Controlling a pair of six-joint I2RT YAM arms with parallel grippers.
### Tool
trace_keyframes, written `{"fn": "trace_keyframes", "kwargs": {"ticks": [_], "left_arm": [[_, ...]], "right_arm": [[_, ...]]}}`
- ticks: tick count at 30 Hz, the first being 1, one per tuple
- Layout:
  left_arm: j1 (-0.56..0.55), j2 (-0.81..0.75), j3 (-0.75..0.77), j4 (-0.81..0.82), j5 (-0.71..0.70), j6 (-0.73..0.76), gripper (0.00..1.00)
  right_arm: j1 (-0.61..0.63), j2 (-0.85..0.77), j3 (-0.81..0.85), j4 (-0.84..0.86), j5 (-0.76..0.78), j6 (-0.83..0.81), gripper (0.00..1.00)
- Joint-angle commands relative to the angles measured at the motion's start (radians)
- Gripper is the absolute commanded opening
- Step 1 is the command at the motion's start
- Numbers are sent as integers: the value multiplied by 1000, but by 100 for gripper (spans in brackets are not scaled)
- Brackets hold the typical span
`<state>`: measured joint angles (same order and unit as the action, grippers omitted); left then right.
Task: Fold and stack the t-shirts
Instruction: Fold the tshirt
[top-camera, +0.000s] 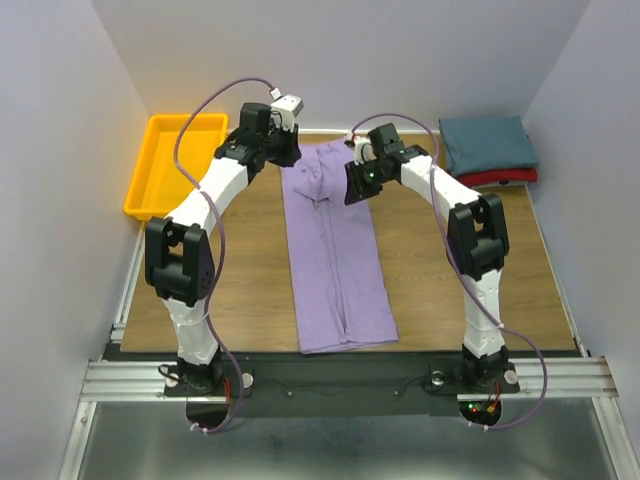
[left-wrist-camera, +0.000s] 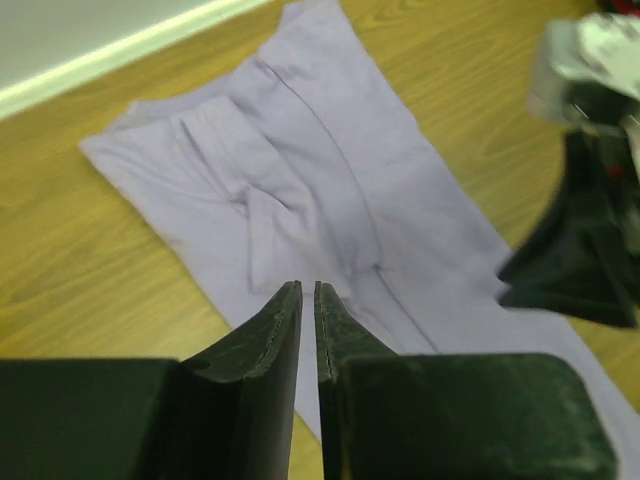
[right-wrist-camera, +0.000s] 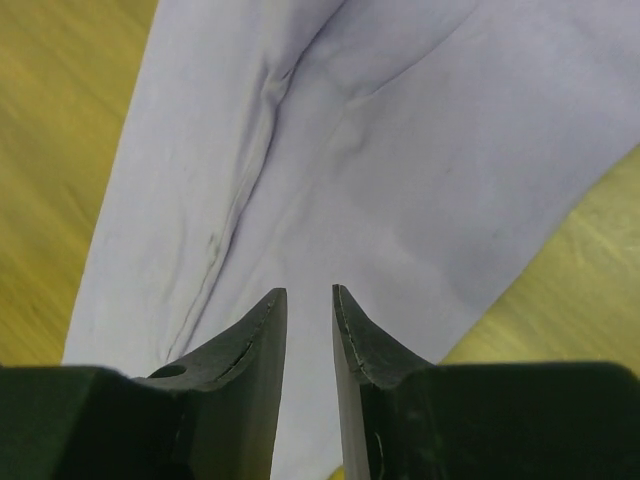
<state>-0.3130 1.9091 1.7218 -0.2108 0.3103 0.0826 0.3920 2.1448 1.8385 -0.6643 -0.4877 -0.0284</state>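
Left claw (left-wrist-camera: 308, 287): dark tapered fingers parted by a thin slit, gripping nothing; right claw (right-wrist-camera: 309, 292): fingers slightly wider apart, likewise empty. Beneath and just ahead of both lies the lavender t-shirt (top-camera: 335, 250), soft matte cloth folded into a long narrow strip on the wood-grain table (top-camera: 250, 270), with a centre seam and creased sleeve folds. Well right of the right claw, the teal t-shirt (top-camera: 488, 143), a folded rectangle, rests on the red t-shirt (top-camera: 510, 178).
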Motion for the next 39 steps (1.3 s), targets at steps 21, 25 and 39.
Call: {"fn": "trace_keyframes", "kwargs": {"ticks": [21,25,39], "left_arm": [[20,438,133,-45,55,-89,12],[26,481,225,-70,33,-61,12],[77,587,470,-154,12,-15,13]], "right_arm": [[-79,328,180,246,232,305,25],[-105,368,237,247,229,323,25],[-110,458,324,253,120,372,27]]}}
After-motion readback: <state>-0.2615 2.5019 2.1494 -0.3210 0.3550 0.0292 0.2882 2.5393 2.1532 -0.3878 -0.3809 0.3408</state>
